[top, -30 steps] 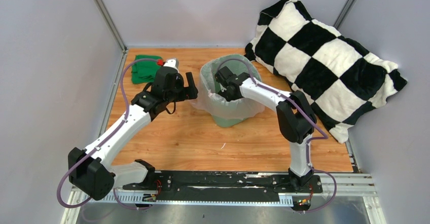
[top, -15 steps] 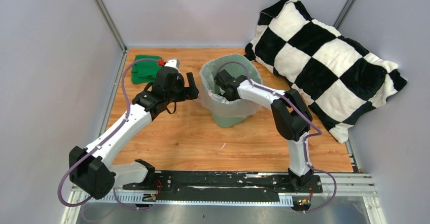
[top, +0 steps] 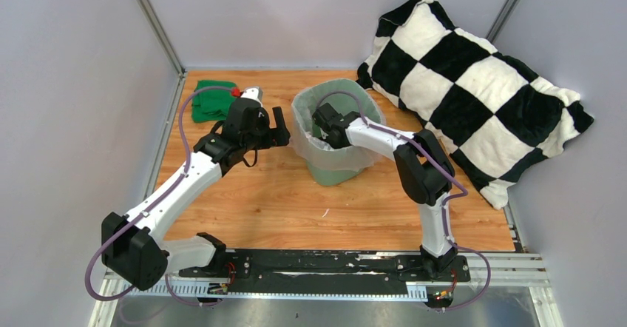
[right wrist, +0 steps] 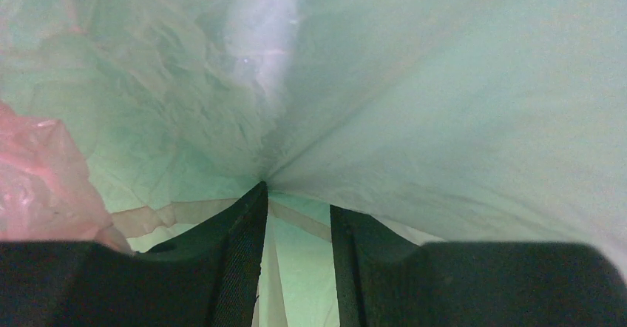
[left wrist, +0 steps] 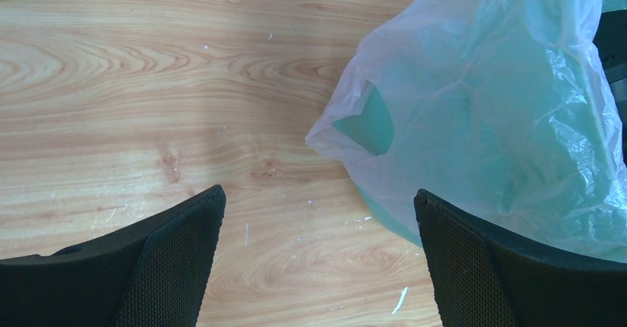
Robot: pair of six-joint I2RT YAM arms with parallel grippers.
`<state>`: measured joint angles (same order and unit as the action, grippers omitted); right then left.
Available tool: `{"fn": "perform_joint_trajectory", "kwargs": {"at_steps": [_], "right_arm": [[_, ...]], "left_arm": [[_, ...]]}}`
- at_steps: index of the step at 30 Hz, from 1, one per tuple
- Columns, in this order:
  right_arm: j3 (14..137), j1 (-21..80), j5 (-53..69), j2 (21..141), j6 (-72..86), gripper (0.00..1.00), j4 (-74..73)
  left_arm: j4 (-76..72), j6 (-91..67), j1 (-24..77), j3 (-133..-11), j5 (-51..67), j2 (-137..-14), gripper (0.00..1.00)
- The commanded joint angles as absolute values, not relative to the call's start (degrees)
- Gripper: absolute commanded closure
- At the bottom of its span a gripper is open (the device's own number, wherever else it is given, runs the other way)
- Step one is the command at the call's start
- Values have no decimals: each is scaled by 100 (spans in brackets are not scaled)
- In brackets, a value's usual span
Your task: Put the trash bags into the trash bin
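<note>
The bin (top: 333, 173) stands upright toward the desk's (top: 259, 201) far edge, about midway across. The bag (top: 299, 146) lines it: its mouth is folded out over the rim and hangs down the outer walls, the bin's green showing through the film.

The right gripper (top: 322, 121) reaches down inside the bin. In the wrist view its fingers (right wrist: 240, 245) stand a little apart, with their tips pressed into the bag (right wrist: 407, 83), whose creases run together at one tip. A pink crumple of film lies to one side.

The left gripper (top: 281, 127) hovers just left of the bin, apart from it, with its fingers (left wrist: 177, 260) spread wide and nothing between them.

A green cloth (top: 214, 101) lies in the far left corner. A cushion (top: 473, 90) leans in the far right corner.
</note>
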<state>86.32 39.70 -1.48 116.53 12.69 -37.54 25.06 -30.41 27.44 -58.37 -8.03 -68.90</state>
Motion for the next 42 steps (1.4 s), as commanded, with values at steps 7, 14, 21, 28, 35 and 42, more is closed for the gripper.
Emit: {"fn": "perform_joint_trajectory", "kwargs": {"at_steps": [7, 14, 21, 28, 35, 42], "right_arm": [[8119, 3922, -218, 11858, 1474, 56, -3642], [8335, 3921, 133, 11464, 1501, 51, -3899], [8654, 3916, 223, 11217, 1497, 48, -4300], [8871, 3920, 17, 11168, 1533, 47, -4555], [9035, 3922, -234, 11254, 1499, 47, -4692], [8898, 3929, -300, 11259, 1542, 47, -4574]], "left_arm": [[2527, -3018, 2707, -5976, -630, -6970, 0], [2583, -3046, 2707, -6051, -580, -7012, 0], [2578, -3061, 2707, -6064, -519, -7040, 0], [2580, -3046, 2707, -6100, -493, -7049, 0], [2577, -3045, 2707, -6111, -468, -7065, 0], [2630, -3032, 2707, -6154, -414, -6954, 0]]}}
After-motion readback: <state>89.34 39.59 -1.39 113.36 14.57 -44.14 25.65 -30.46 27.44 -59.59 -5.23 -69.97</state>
